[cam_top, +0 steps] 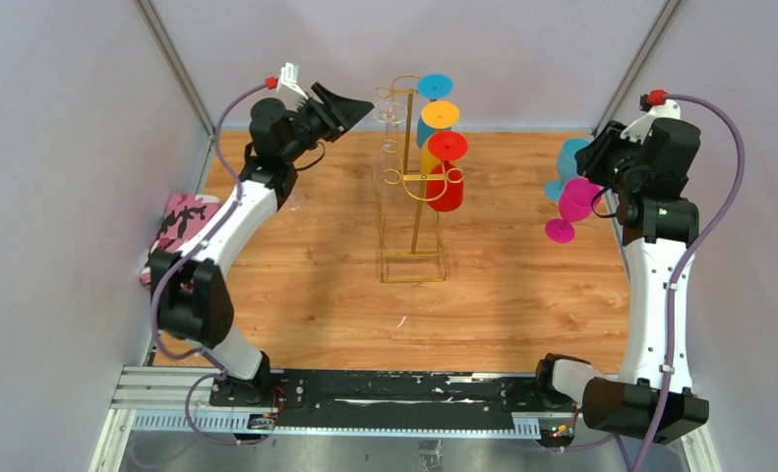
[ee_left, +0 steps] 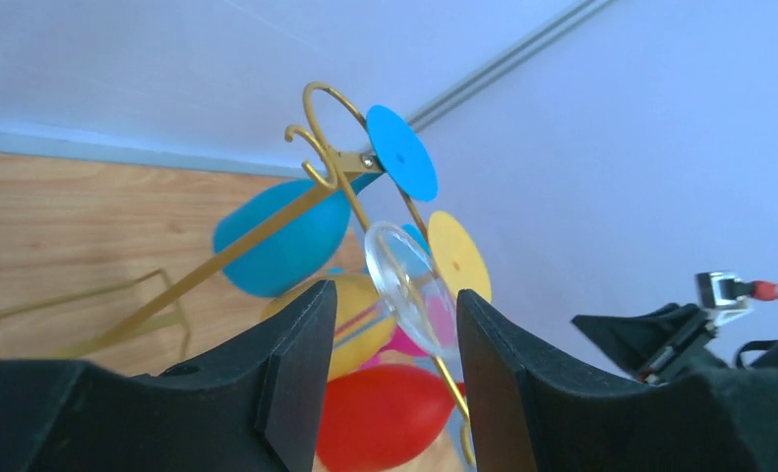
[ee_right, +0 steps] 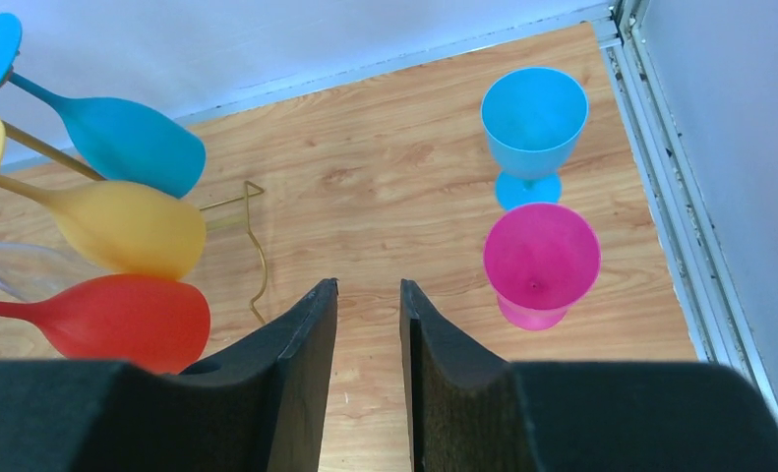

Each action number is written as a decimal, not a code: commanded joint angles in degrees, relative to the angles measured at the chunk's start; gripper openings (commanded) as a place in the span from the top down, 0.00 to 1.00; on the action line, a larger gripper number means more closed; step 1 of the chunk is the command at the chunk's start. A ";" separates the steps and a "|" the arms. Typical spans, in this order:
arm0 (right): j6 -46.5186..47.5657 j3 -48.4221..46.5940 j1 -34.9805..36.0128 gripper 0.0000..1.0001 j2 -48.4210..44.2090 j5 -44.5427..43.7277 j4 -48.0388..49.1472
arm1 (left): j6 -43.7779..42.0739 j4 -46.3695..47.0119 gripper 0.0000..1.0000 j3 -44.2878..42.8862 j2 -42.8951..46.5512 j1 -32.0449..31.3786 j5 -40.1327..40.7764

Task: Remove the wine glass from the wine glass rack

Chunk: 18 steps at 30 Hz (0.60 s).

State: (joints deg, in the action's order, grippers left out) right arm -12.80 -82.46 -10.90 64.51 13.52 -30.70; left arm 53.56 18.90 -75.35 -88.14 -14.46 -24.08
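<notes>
Robot lab test cell. Wood-grain bench (cam_top: 316,295) boxed in by plain pale wall panels (cam_top: 70,147) on aluminium corner posts (cam_top: 173,64). Left arm (cam_top: 237,211) and right arm (cam_top: 650,285) bolted to a black rail (cam_top: 394,393) at the bench's near edge, with purple cables (cam_top: 738,157) looped along both.

A: Top view, upper centre: the clear wine glass (cam_top: 391,114) is too faint against the wall and its outline is unsure.
B: Left wrist view: the red glass (ee_left: 385,418) is cut by the bottom edge and half behind the fingers (ee_left: 296,383).
A: Right wrist view: of the wine glass rack (ee_right: 251,234) a base corner and part of the side with hanging glasses show.
B: Patterned cloth (cam_top: 183,221), at the left of the top view, is part-hidden behind the arm.
</notes>
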 commanded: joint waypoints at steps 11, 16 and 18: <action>-1.48 2.26 0.87 0.67 -0.29 1.23 3.66 | 14.24 15.33 0.49 -5.65 -10.61 -0.13 -7.59; -1.90 2.73 0.80 0.67 -0.78 1.21 4.41 | 15.26 15.38 0.55 -5.45 -9.91 -0.13 -8.89; -1.92 2.61 0.86 0.67 -0.83 1.31 4.41 | 15.48 15.38 0.58 -4.87 -9.42 -0.13 -9.27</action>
State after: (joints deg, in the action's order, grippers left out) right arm -13.98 -80.53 -10.87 64.55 14.00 -27.68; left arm 68.12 32.40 -79.53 -99.70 -14.44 -31.22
